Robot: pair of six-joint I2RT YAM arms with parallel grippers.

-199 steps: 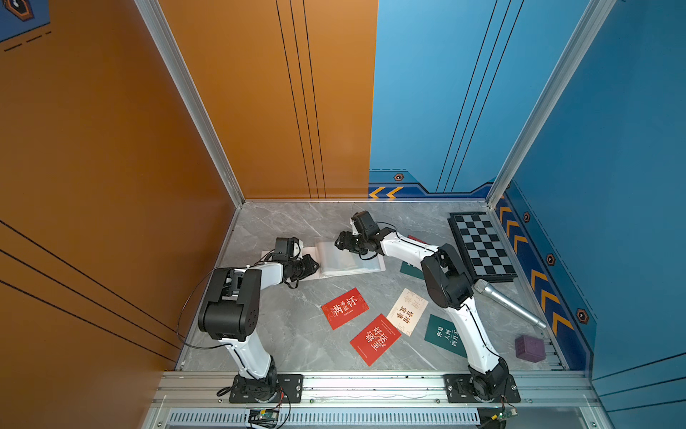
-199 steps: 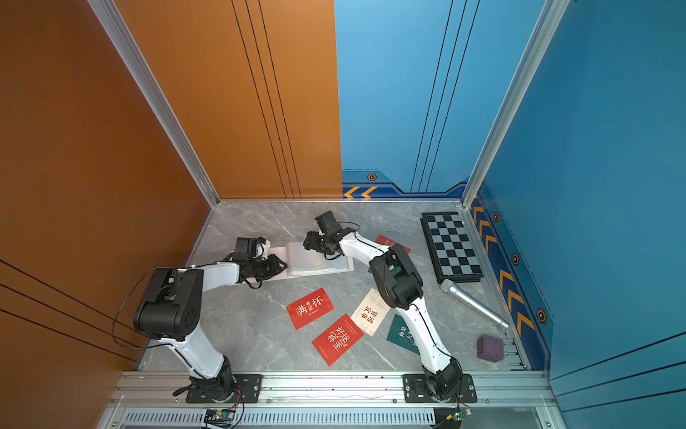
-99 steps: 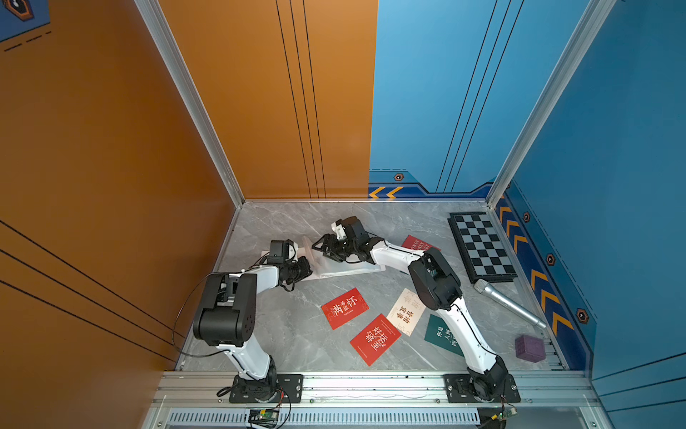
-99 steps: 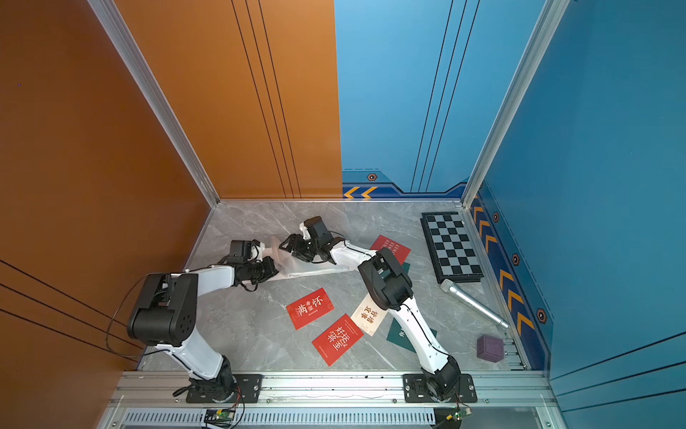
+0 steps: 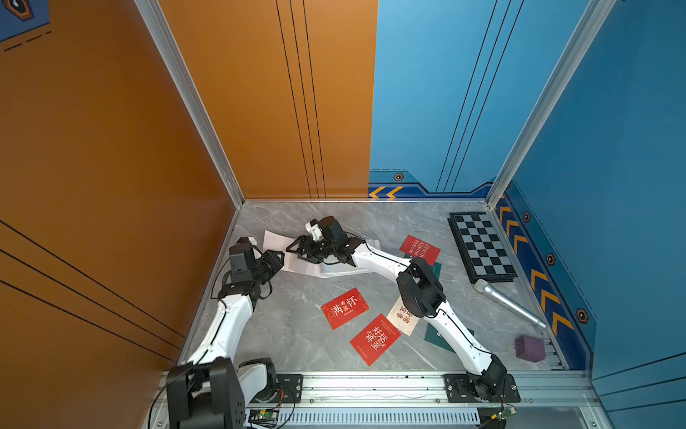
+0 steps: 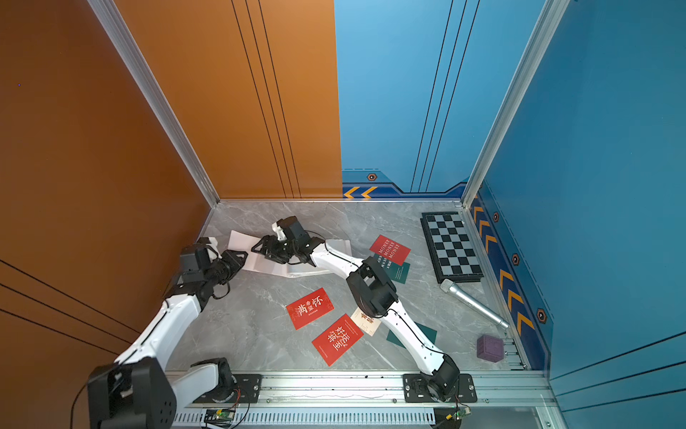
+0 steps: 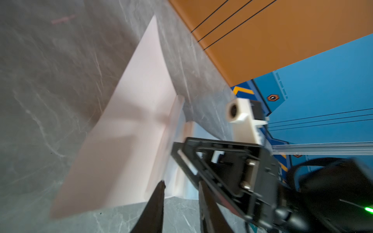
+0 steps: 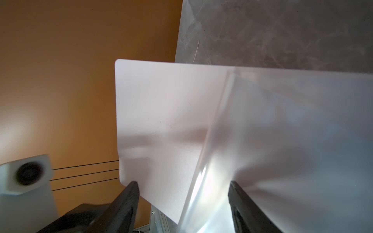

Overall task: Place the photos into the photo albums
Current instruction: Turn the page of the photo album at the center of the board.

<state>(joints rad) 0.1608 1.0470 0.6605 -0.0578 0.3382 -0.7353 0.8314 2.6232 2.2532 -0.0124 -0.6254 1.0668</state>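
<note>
We see the right gripper, jaws spread wide, over the pale pink-white soft-cover photo album. The left gripper sits at its edge, jaws slightly parted.

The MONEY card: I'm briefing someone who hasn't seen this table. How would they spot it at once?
Find the checkerboard against the blue wall. Just beside it, toward the middle of the table, lies the MONEY card, overlapping a dark green card. It is red like the two other red cards, but those carry Chinese characters; only this one reads MONEY.
</note>
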